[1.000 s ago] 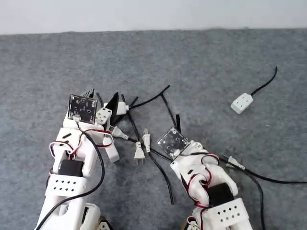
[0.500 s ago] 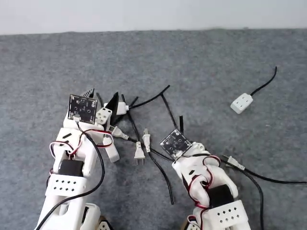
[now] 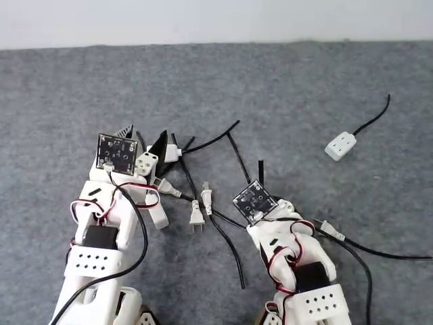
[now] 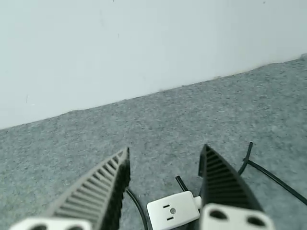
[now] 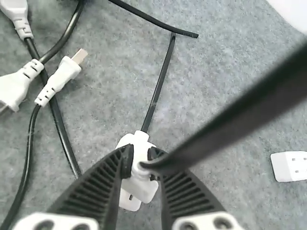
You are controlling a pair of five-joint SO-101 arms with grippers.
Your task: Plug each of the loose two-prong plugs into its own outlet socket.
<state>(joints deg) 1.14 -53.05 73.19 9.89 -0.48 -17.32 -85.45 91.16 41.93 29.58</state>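
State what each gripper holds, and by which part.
Right gripper clamps a white connector across its body, plug or socket unclear; left gripper holds nothing.

The grey mat (image 3: 304, 88) (slightly fuzzy) meets a pale wall (image 3: 216, 20).
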